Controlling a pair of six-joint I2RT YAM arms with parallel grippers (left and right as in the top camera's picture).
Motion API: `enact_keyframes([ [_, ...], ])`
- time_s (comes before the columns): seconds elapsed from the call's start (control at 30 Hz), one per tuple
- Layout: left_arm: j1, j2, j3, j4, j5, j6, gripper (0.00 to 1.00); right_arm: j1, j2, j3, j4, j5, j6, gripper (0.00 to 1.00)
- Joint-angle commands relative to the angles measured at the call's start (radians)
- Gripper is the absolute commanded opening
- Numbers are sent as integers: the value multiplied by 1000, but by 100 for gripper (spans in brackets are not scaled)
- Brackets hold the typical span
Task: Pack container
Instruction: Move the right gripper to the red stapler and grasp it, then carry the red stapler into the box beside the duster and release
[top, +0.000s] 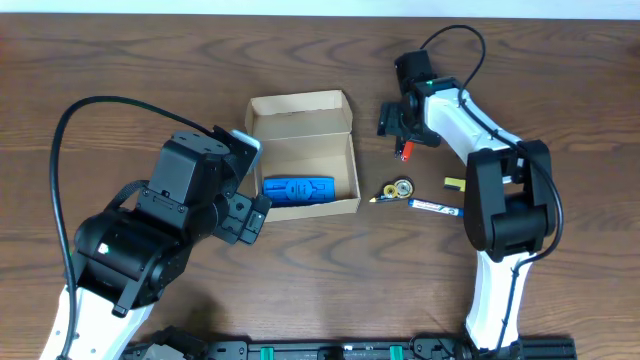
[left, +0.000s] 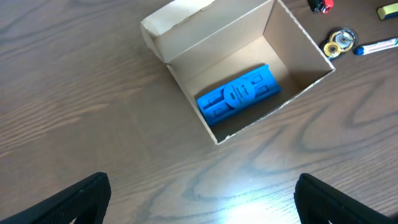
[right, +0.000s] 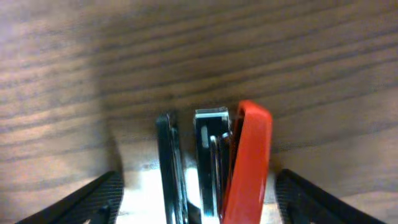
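The container is a tan cardboard box, open, with its flap lid standing at the far side; it also shows in the left wrist view. A blue flat rectangular case lies inside it. My left gripper is open and empty over bare wood by the box's near-left corner. My right gripper is open, with its fingers on either side of a small red and black stapler lying on the table right of the box. The fingers do not touch it.
A yellow and black round item, a blue and white pen and a small yellow piece lie on the brown wooden table right of the box.
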Motion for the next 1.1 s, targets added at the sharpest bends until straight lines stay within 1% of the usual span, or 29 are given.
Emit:
enact_keyframes([
  [0.0,3,0,5,-3,0,6,95,-9,20,17,13,-1,10,72],
  [0.13,3,0,5,-3,0,6,95,-9,20,17,19,-5,10,53],
  [0.2,3,0,5,-3,0,6,95,-9,20,17,16,-5,10,39],
  [0.23,3,0,5,-3,0,6,95,-9,20,17,14,-5,10,35],
  [0.4,3,0,5,-3,0,6,95,-7,20,18,-1,-5,9,26],
  [0.5,3,0,5,-3,0,6,95,-6,14,19,-18,-14,-11,12],
  [0.53,3,0,5,-3,0,6,95,-6,11,20,-23,-23,-22,9],
  [0.57,3,0,5,-3,0,6,95,-6,2,23,-30,-28,-28,4],
  [0.6,3,0,5,-3,0,6,95,-6,-9,27,-41,-31,-29,1],
  [0.77,3,0,5,-3,0,6,95,-2,-104,72,-94,-31,-30,1],
  [0.9,3,0,5,-3,0,6,95,29,-216,104,-111,-31,-96,1],
  [1.07,3,0,5,-3,0,6,95,108,-364,107,-97,-31,-208,1],
])
